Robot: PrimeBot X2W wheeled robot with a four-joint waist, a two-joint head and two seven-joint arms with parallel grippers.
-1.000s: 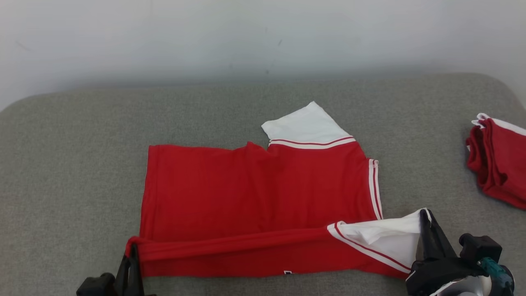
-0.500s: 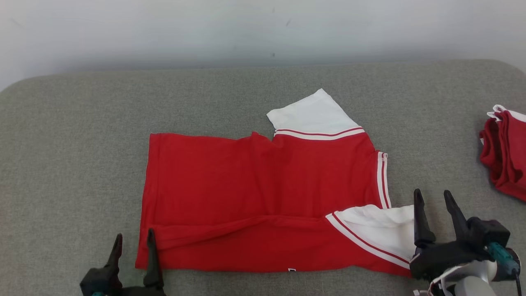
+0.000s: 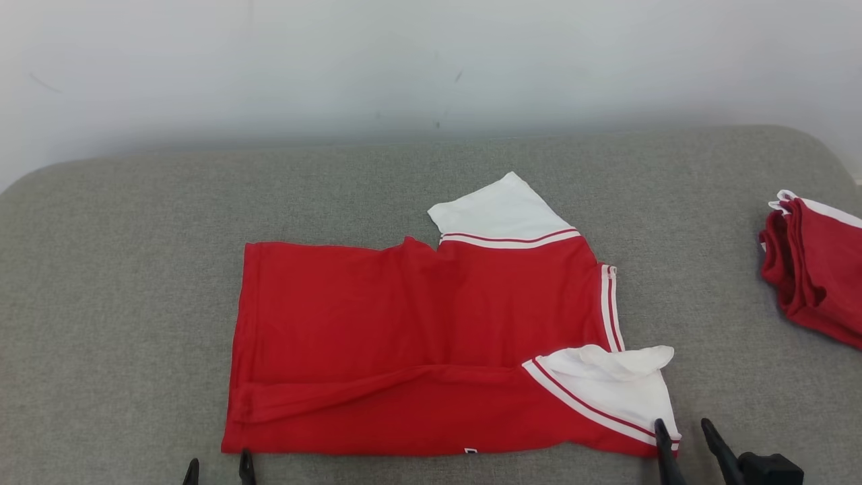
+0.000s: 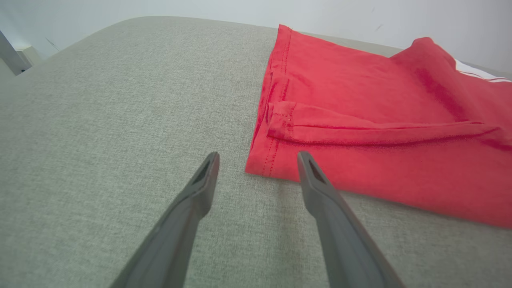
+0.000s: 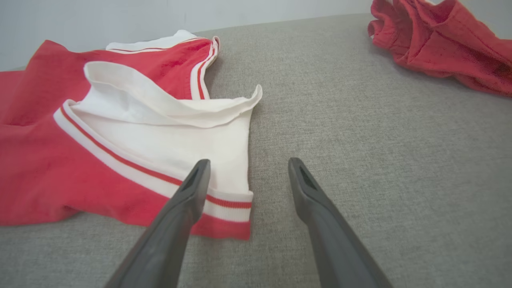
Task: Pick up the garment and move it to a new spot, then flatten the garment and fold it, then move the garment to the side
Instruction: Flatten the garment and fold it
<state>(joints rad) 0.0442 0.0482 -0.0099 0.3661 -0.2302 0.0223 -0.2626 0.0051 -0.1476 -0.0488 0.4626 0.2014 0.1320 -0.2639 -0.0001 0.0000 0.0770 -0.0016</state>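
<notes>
The garment [image 3: 417,323] is a red shirt with white, red-striped sleeves, lying spread on the grey cushion [image 3: 135,283] with its near edge folded over into a narrow band. My left gripper [image 3: 219,470] stands open at the bottom edge, just in front of the shirt's near left corner [image 4: 266,166]. In the left wrist view its fingers [image 4: 258,158] straddle that corner without touching it. My right gripper [image 3: 683,431] is open beside the near white sleeve [image 5: 168,132], its left fingertip over the sleeve's striped cuff [image 5: 224,202]. Nothing is between either pair of fingers.
A second red garment [image 3: 815,266] lies bunched at the cushion's right edge, also seen as a red heap [image 5: 444,44] in the right wrist view. A pale wall [image 3: 431,60] rises behind the cushion. Bare grey fabric spreads left of the shirt.
Both grippers have opened and let go of the shirt's near edge, then drawn back toward me. The raised red band and white sleeve have dropped onto the shirt.
</notes>
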